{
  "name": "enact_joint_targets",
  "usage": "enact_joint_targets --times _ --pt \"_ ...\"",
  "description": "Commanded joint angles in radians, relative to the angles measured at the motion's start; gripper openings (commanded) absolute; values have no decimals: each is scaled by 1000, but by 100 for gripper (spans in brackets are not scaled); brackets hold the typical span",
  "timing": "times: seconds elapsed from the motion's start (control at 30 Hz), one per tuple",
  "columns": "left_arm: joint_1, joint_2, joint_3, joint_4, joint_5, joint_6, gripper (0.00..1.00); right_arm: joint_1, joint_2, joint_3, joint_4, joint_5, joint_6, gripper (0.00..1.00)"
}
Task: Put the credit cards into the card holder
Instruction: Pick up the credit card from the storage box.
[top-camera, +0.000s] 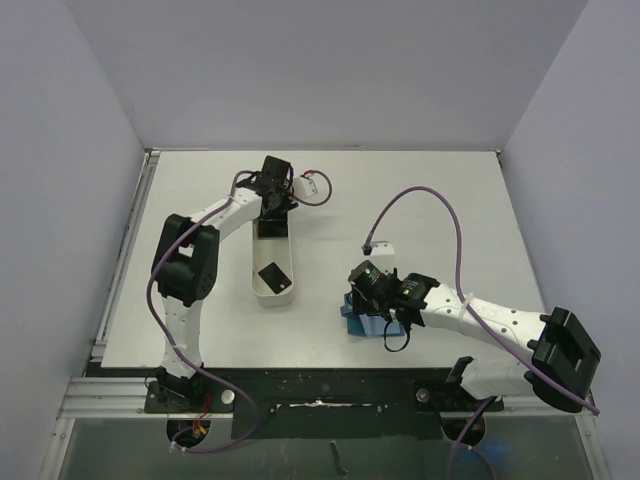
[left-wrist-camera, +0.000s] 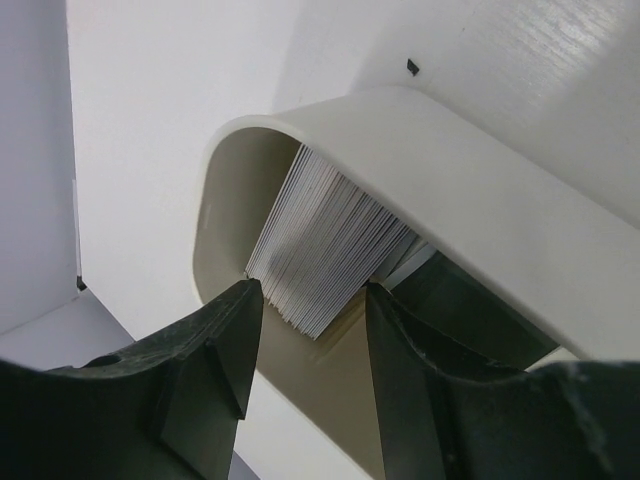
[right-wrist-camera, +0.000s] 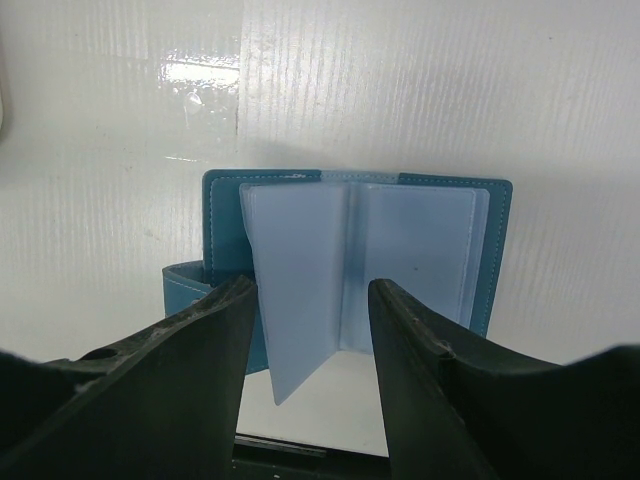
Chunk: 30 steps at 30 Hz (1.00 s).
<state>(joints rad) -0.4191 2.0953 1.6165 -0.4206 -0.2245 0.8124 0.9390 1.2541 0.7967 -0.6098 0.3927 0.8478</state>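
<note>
The card holder (top-camera: 352, 318) lies open near the table's front, its teal cover (right-wrist-camera: 495, 250) spread flat and one clear sleeve (right-wrist-camera: 290, 300) standing up. My right gripper (right-wrist-camera: 312, 285) hovers over it, open, with that sleeve between the fingers and nothing gripped. One black credit card (top-camera: 273, 275) lies flat in the white tray. A stack of credit cards (left-wrist-camera: 325, 240), seen edge-on, leans in the tray's far end. My left gripper (left-wrist-camera: 310, 290) is open, its fingertips on either side of the stack's lower corner; in the top view this gripper (top-camera: 272, 212) is over the tray's far end.
The long white oval tray (top-camera: 258, 285) runs front to back left of centre, its rounded rim (left-wrist-camera: 450, 170) close to my left fingers. Purple cables loop above both arms, each ending at a small white wrist camera. Grey walls enclose the table on three sides.
</note>
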Motion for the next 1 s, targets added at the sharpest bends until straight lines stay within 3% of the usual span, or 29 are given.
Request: enact_joint_targets --times 0.0,0.63,0.97 --pt "-2 19 -10 85 -33 32 43 6 -16 33 2 35 14 50" --pt "-25 0 -1 100 -98 63 34 4 -11 26 4 29 15 50" --pt "-27 -3 14 67 -118 68 23 5 -18 19 11 29 24 50"
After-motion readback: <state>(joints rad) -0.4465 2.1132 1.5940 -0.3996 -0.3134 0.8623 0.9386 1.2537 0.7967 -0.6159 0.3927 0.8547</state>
